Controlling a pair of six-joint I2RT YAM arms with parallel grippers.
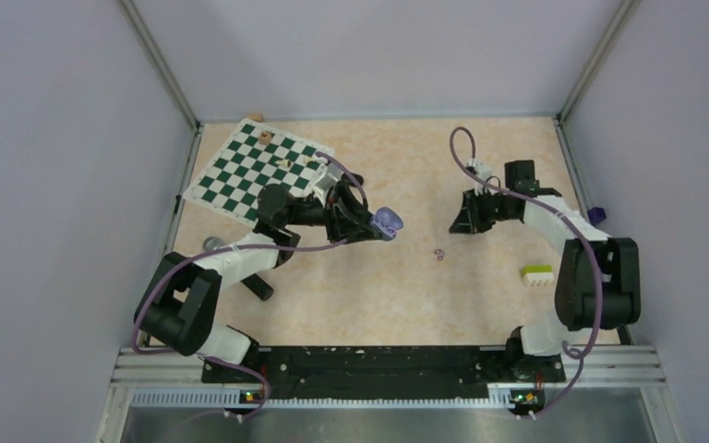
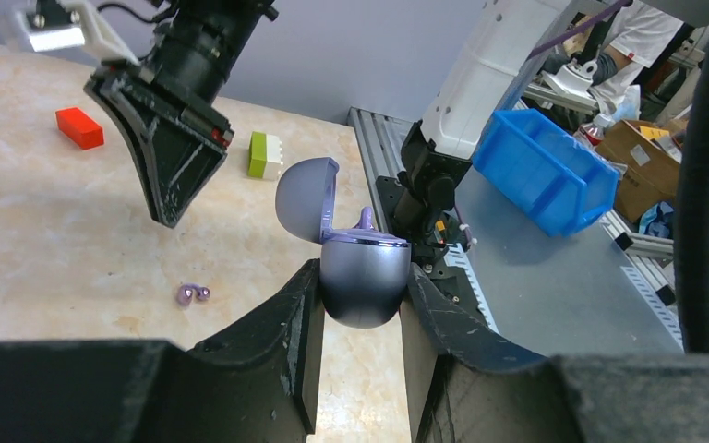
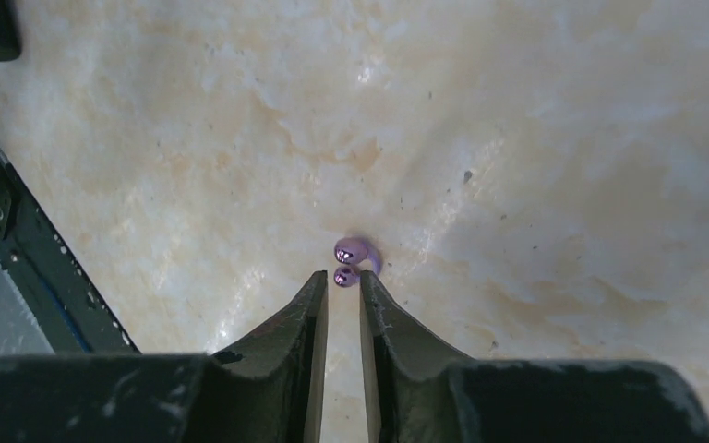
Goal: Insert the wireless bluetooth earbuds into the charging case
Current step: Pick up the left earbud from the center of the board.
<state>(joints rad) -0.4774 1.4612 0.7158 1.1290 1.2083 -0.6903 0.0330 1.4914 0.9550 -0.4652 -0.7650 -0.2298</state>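
The left gripper (image 2: 362, 277) is clamped on the rounded lower shell of a pale purple charging case (image 2: 362, 288), one finger on each side. The case is raised above the table (image 1: 406, 166), its domed lid (image 2: 303, 198) hinged open. A small purple nub stands up from the open top; whether it is a bud cannot be told.

To the right of the case, two pale purple earbuds (image 3: 352, 255) lie touching each other on the marbled tabletop, between the two arms.

The right gripper (image 3: 342, 277) hangs beyond them and to the right, pointing down at a slant. Its jaws are parted by only a narrow slit and hold nothing. From the wrist camera the buds sit right at the fingertips, but the left wrist view shows the tips above the table, not touching them.

To the right lies a green-and-white block (image 1: 537, 274). At the far left corner is a green-and-white chessboard (image 1: 249, 171) with a few small pieces on it.
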